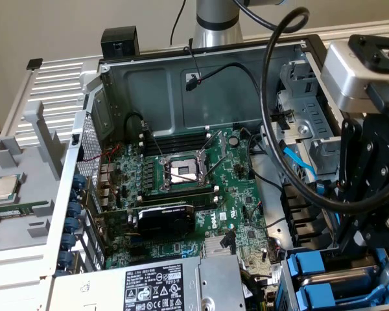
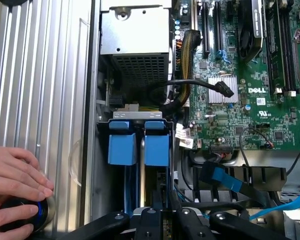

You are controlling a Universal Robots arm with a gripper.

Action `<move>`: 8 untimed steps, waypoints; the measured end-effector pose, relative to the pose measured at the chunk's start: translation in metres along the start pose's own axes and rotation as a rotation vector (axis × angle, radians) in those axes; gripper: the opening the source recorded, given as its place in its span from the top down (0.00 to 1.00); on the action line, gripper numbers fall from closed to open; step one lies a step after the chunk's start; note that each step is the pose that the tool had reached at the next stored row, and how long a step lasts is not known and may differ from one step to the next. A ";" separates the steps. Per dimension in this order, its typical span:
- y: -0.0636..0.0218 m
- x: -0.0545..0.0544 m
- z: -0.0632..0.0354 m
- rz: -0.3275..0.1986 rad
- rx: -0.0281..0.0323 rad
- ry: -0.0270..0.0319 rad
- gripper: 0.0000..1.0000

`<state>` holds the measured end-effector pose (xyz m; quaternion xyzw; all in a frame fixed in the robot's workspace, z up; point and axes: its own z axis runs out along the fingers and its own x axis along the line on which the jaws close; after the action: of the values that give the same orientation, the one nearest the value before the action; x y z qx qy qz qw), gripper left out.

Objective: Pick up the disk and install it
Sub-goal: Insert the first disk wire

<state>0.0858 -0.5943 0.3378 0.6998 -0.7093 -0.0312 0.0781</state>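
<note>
1. The gripper (image 1: 351,249) hangs over the drive bay at the corner of the open computer case (image 1: 117,84), on the exterior view's right.
2. In the wrist view the gripper (image 2: 159,221) has its fingers drawn in close on a thin edge between them, grasping the disk (image 2: 156,150).
3. The disk (image 1: 309,264) stands on edge in the bay, its blue frame end pointing toward the silver power box (image 1: 149,285).
4. A second blue carrier (image 2: 122,145) sits just beside the disk, on the side away from the green board (image 2: 250,100); the two are parallel and level at their blue ends.
5. The silver power box (image 2: 135,30) lies beyond the two blue ends, with a bundle of wires between.
6. A person's hand (image 2: 15,185) rests on a round black knob (image 2: 25,216) with a blue ring, on the ribbed metal surface (image 2: 40,75) outside the case.
7. In the exterior view a small square chip (image 1: 5,188) lies on a grey holder right beside the case, on the exterior view's left.
8. A thick black cable (image 1: 272,97) loops from the arm down over the case.
</note>
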 end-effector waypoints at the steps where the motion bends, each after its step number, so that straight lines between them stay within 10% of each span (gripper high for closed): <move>1: 0.0000 0.000 0.0000 0.000 0.0003 0.0000 0.83; 8: 0.0004 0.000 0.0005 0.001 0.0034 -0.0019 0.83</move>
<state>0.0853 -0.5943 0.3373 0.6997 -0.7097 -0.0306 0.0762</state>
